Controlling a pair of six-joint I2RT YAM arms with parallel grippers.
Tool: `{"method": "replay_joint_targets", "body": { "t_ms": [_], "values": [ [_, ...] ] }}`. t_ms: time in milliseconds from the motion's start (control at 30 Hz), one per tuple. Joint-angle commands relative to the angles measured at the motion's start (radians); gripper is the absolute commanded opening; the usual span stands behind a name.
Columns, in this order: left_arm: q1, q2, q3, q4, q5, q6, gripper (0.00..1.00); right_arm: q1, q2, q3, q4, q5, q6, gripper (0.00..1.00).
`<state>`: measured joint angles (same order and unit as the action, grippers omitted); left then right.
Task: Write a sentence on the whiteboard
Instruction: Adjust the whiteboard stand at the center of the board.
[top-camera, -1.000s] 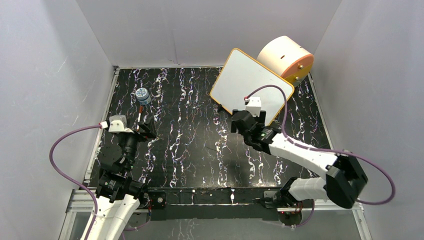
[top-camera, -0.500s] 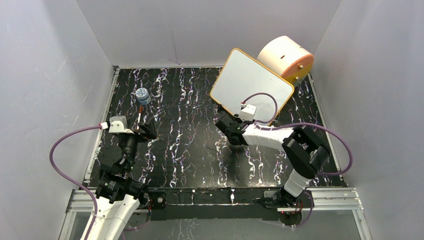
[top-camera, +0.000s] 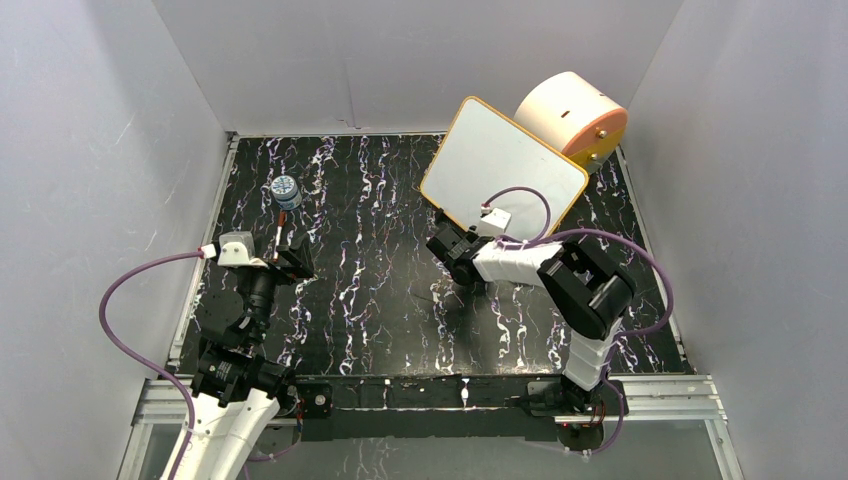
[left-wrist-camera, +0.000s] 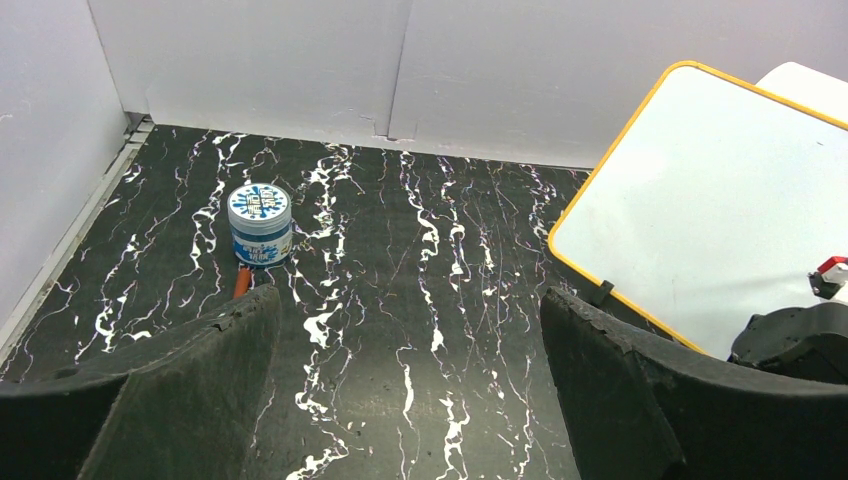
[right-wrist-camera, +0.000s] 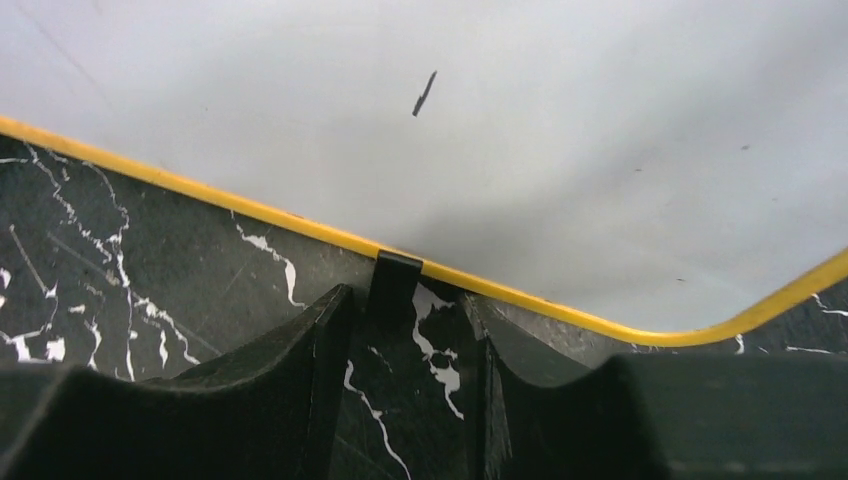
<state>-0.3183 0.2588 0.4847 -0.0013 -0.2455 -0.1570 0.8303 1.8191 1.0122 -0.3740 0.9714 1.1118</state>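
R gripper (right-wrist-camera: 408, 300) is straddling black clip foot (right-wrist-camera: 397, 278) on whiteboard's (top-camera: 505, 165) 6 o'clock edge, jaws part-open, not pinching it. L gripper (left-wrist-camera: 410, 300) is hanging wide open, empty, at table's (top-camera: 380, 200) 9 o'clock.

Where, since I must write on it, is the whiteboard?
Top view: far right of the table, in front of the peach drum, right gripper at its near edge.

The whiteboard's (right-wrist-camera: 560, 130) black clip foot (right-wrist-camera: 396, 282) sits between the pincer's (right-wrist-camera: 405, 300) tips.

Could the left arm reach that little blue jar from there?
Probably yes: the blue jar stands just ahead of the open left end effector; only a thin orange stick lies between them.
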Motion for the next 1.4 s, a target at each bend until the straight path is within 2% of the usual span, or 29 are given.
{"method": "replay_joint_targets", "body": {
  "t_ms": [0, 100, 233, 333, 400, 533, 833, 1067, 1367],
  "values": [
    [-0.004, -0.001, 0.000, 0.020, 0.000, 0.007, 0.98, -0.031, 0.032, 0.049, 0.048, 0.058, 0.015, 0.49],
    [-0.004, 0.000, 0.000, 0.021, 0.000, 0.006, 0.98, -0.045, 0.048, 0.048, 0.097, 0.057, -0.027, 0.49],
    [-0.004, 0.003, 0.000, 0.021, 0.001, 0.005, 0.98, -0.055, 0.054, 0.018, 0.162, 0.047, -0.085, 0.42],
    [-0.004, 0.005, 0.000, 0.022, 0.004, 0.007, 0.98, -0.057, 0.042, -0.023, 0.219, 0.023, -0.145, 0.30],
    [-0.005, 0.008, 0.000, 0.023, 0.007, 0.008, 0.98, -0.059, 0.027, -0.058, 0.251, 0.004, -0.174, 0.18],
    [-0.005, 0.013, 0.000, 0.024, 0.011, 0.010, 0.98, -0.059, -0.017, -0.135, 0.313, -0.027, -0.232, 0.00],
    [-0.004, 0.038, 0.003, 0.023, 0.010, 0.020, 0.98, -0.052, -0.179, -0.360, 0.590, -0.252, -0.505, 0.00],
    [-0.005, 0.061, 0.010, 0.014, -0.008, 0.028, 0.98, -0.027, -0.275, -0.454, 0.649, -0.410, -0.662, 0.00],
    [-0.004, 0.059, 0.014, 0.007, -0.046, 0.039, 0.98, -0.018, -0.375, -0.518, 0.729, -0.690, -0.872, 0.00]
  ]
}}
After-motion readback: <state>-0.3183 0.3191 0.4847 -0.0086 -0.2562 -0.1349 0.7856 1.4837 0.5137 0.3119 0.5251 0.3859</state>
